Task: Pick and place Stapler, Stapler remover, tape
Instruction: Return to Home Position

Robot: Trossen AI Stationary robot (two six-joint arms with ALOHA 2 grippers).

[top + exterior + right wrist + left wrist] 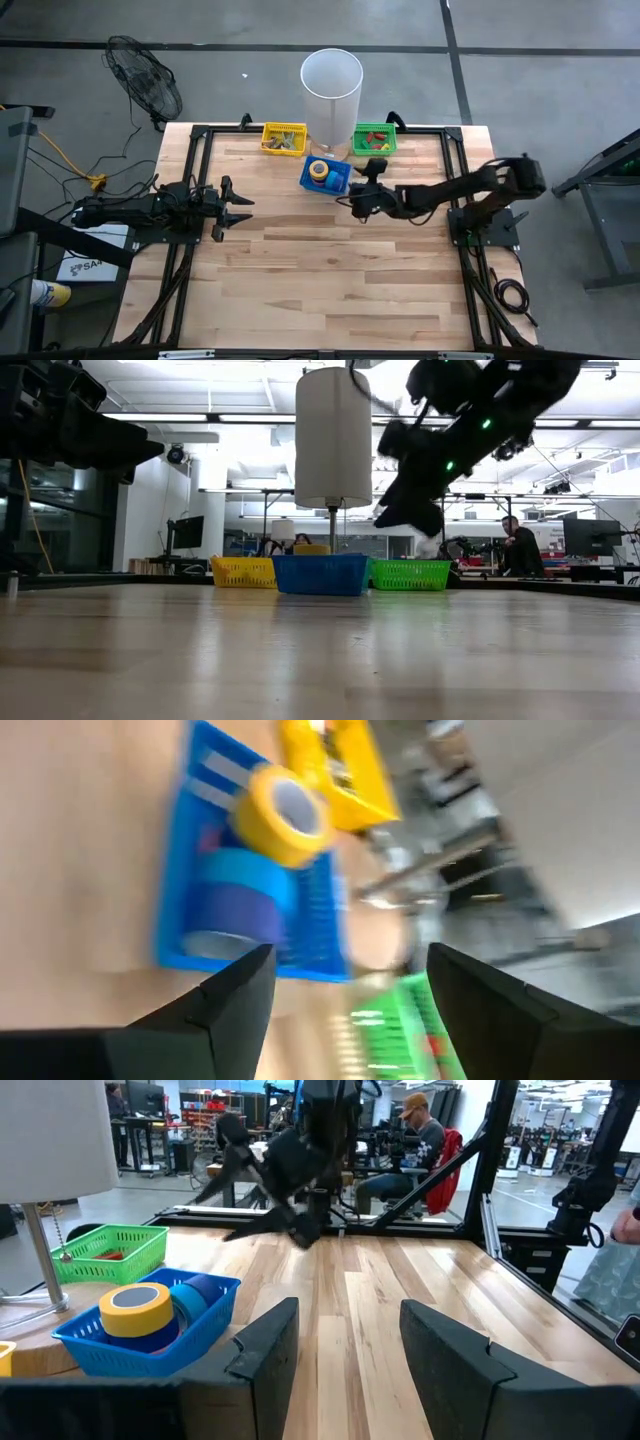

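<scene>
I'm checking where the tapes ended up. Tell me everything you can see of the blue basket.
The blue basket is a small rectangular plastic bin with slotted walls. It stands upright on the wooden table between the yellow basket and the green basket, by the white lamp shade. It holds a yellow tape roll, a blue roll and a violet roll. The right gripper hangs open beside it, not touching.
</scene>
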